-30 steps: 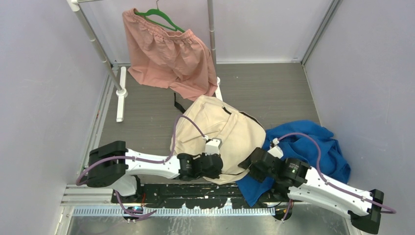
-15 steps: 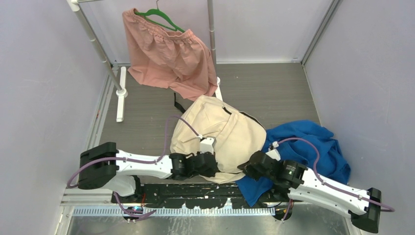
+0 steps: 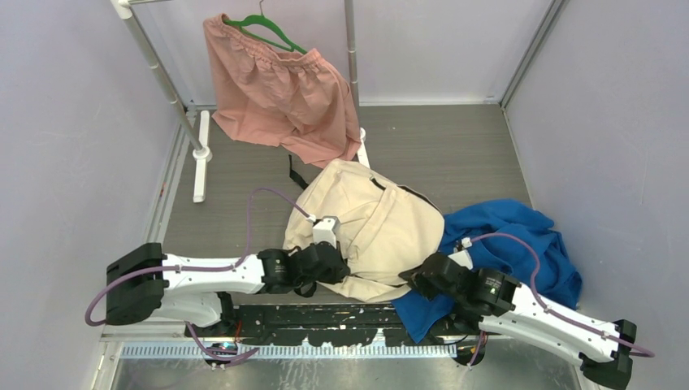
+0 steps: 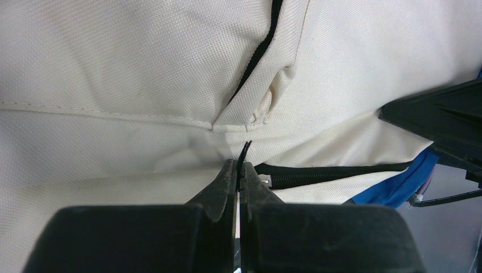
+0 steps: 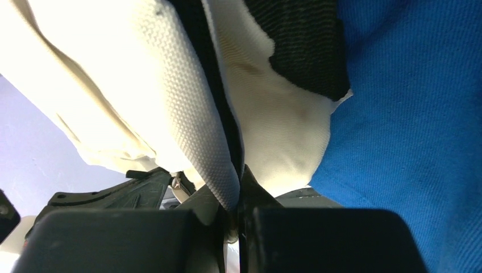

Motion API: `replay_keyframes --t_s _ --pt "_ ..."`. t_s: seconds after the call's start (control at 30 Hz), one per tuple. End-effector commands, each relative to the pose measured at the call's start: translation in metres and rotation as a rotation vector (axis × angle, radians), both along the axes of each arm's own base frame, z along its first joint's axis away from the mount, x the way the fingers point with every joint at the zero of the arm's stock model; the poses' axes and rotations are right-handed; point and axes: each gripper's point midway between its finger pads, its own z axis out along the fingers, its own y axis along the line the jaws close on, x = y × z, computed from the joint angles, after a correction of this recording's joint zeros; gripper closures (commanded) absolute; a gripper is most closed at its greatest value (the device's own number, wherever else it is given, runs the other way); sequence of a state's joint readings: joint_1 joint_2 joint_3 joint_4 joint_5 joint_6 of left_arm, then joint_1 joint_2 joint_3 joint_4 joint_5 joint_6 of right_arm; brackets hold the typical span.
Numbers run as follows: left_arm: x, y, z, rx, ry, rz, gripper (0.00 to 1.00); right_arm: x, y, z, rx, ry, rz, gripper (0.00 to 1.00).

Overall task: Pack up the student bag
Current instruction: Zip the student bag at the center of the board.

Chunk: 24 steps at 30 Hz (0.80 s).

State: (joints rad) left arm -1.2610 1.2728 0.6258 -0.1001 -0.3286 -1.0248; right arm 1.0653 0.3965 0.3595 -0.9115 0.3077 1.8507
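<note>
- While both my arms reach out from the near edge of the grey wood-grain table (image 3: 455, 154), the large cream fabric student bag (image 3: 370, 223) with black zippers and straps lies slumped around the middle. Its near end sits between my two wrists.
- Against the bag's right side lies a crumpled bright blue cloth (image 3: 520, 244). Just beyond its far end, a pink gathered garment (image 3: 276, 93) hangs on a green plastic hanger (image 3: 272, 31) from a silver metal rack (image 3: 158, 69).
- At the bag's near right corner, my right gripper (image 5: 236, 196) is pressed together on a fold of cream fabric beside a black zipper line, with the blue cloth just to its right.
- At the near left, my left gripper (image 4: 237, 168) is closed flat, pinching the thin black zipper pull tab (image 4: 245, 151). A black zipper track (image 4: 335, 172) runs off to the right from there.
- As I judge it, the step in hand is unzipping the bag so it can be packed, with one side anchoring and the other at the end of its pull.
- The next move probably calls for opening both grippers to let go of the tab and the fabric, now that the pull has been made.
- I should pull in line with the teeth, since a tab this thin could slip out.
</note>
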Motion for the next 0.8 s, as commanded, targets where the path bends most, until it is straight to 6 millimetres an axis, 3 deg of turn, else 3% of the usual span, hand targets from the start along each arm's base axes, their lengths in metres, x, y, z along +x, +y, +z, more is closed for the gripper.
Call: replay_keyframes --t_s 0.0,0.13,0.17,0.23,0.3,0.43,0.6,0.67,0.77 --pt "0.012 0.031 -0.004 0.105 -0.053 0.035 1.00 0.007 -0.051 -0.003 -0.225 -0.052 -0.079 0.99" --pt "0.006 0.030 -0.004 0.081 -0.037 0.003 1.00 0.019 -0.037 0.019 -0.225 -0.166 0.011 0.99" --pt "0.004 0.028 -0.003 0.073 -0.033 -0.012 1.00 0.023 -0.031 0.027 -0.220 -0.202 0.044 0.94" --pt "0.002 0.027 0.003 0.080 -0.033 -0.039 1.00 0.029 -0.024 0.043 -0.236 -0.258 0.097 0.61" --pt "0.002 0.027 0.014 0.101 -0.052 -0.067 0.76 0.035 -0.024 0.063 -0.306 -0.311 0.149 0.36" --pt "0.013 0.034 0.056 0.118 -0.151 -0.076 0.43 0.053 -0.073 0.106 -0.624 -0.381 0.109 0.13" --pt "0.043 0.074 0.125 0.070 -0.261 0.121 0.18 0.082 -0.101 0.196 -0.825 -0.596 0.018 0.06" --pt "0.055 0.094 0.147 0.032 -0.260 0.188 0.15 0.090 -0.108 0.231 -0.853 -0.687 -0.036 0.00" --pt "0.068 0.132 0.175 0.055 -0.289 0.300 0.10 0.098 -0.111 0.269 -0.862 -0.798 -0.086 0.00"
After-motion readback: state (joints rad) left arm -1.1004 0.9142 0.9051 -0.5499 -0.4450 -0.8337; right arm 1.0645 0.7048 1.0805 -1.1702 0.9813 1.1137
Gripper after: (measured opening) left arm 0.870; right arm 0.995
